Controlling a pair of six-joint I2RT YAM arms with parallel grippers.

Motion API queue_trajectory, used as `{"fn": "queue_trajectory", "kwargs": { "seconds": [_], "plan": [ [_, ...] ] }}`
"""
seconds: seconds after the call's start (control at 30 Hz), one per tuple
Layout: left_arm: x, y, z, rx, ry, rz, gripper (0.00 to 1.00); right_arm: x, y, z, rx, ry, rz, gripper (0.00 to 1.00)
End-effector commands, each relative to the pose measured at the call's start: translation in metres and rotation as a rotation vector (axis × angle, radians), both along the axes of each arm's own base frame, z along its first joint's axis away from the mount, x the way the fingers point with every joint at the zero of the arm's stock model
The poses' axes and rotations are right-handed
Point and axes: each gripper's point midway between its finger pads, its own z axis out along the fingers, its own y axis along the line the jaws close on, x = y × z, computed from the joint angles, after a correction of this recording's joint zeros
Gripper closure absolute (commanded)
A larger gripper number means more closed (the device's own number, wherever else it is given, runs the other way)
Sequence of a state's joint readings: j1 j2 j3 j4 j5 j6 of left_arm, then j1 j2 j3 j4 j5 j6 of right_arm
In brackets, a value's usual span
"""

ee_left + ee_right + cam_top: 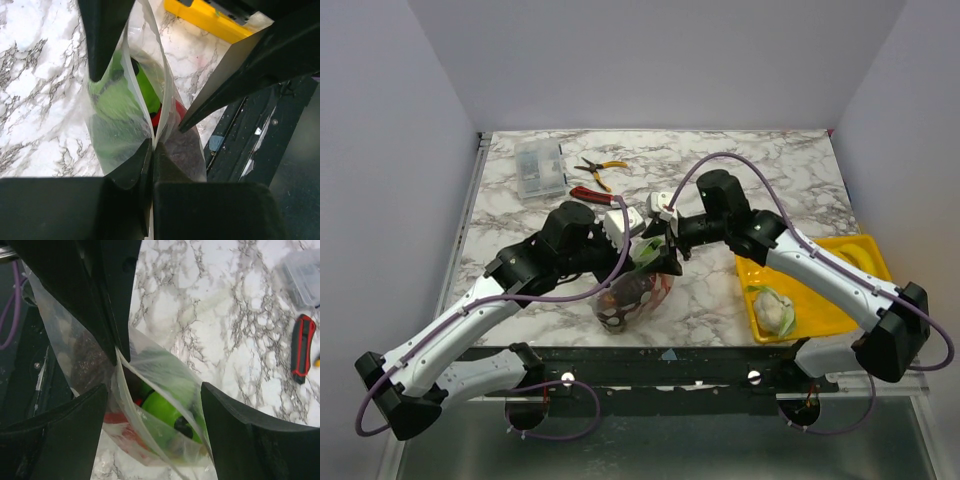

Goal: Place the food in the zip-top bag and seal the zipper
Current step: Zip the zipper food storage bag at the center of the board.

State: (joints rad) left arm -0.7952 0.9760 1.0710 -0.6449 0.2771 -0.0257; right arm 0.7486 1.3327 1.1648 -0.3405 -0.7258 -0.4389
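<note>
The zip-top bag (632, 292) hangs above the table's front middle, with green (120, 95) and red food (169, 112) inside. My left gripper (152, 145) is shut on one end of the zipper (152, 90), which stands open. My right gripper (154, 390) is open, its fingers either side of the bag's mouth without touching. In the right wrist view the green piece (167, 410) shows through the bag (150, 440). From above, the left gripper (638, 232) and right gripper (665, 258) meet over the bag. The pale leafy food (775, 310) lies in the yellow tray (850, 250).
A rigid clear compartment box (540, 167), yellow-handled pliers (600, 168) and a red-black cutter (592, 195) lie at the back left. The cutter also shows in the right wrist view (302, 347). The table's front edge is just below the bag.
</note>
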Motion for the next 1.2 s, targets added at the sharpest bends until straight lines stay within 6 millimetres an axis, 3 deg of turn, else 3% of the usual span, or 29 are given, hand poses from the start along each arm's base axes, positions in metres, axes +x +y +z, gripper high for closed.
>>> {"fn": "queue_trajectory", "kwargs": {
  "seconds": [0.0,0.13,0.23,0.3,0.4,0.47,0.53,0.67,0.73,0.8,0.9,1.07,1.17],
  "plan": [
    [-0.002,-0.01,0.007,-0.028,-0.039,-0.078,1.0,-0.013,0.014,0.013,0.04,-0.015,0.17,0.23],
    [-0.004,-0.012,0.001,-0.015,-0.02,-0.1,1.0,-0.017,0.016,0.003,0.016,0.024,0.207,0.25],
    [0.0,-0.011,-0.002,-0.007,-0.023,-0.08,1.0,-0.019,0.016,-0.01,-0.024,0.069,0.229,0.33],
    [0.001,-0.011,-0.002,-0.004,-0.022,-0.071,1.0,-0.022,0.015,-0.014,-0.034,0.084,0.247,0.44],
    [0.002,-0.01,0.0,-0.008,-0.017,-0.055,1.0,-0.019,0.015,-0.018,-0.042,0.077,0.232,0.75],
    [0.004,-0.008,0.003,-0.01,-0.023,-0.037,1.0,-0.013,0.014,-0.024,-0.05,0.085,0.185,0.9],
    [0.007,-0.001,0.006,-0.034,-0.009,0.04,0.79,-0.01,0.011,-0.031,-0.064,0.083,0.145,0.99],
    [0.007,0.018,0.016,-0.134,-0.023,0.19,0.32,-0.006,0.001,-0.037,-0.034,0.098,0.047,1.0],
    [0.005,0.029,0.016,-0.199,-0.035,0.255,0.17,-0.007,-0.005,-0.037,-0.011,0.084,0.02,1.0],
    [0.005,0.041,0.014,-0.27,-0.052,0.327,0.08,-0.004,-0.013,-0.036,0.01,0.077,-0.028,1.0],
    [0.001,0.053,0.015,-0.394,-0.097,0.376,0.02,0.005,-0.026,-0.033,0.045,0.107,-0.079,1.0],
    [-0.02,0.053,0.014,-0.585,-0.178,0.283,0.01,0.01,-0.033,-0.035,0.049,0.144,-0.109,1.0],
    [-0.031,0.053,0.021,-0.702,-0.239,0.226,0.09,0.009,-0.034,-0.033,0.053,0.139,-0.106,1.0]
  ]
}}
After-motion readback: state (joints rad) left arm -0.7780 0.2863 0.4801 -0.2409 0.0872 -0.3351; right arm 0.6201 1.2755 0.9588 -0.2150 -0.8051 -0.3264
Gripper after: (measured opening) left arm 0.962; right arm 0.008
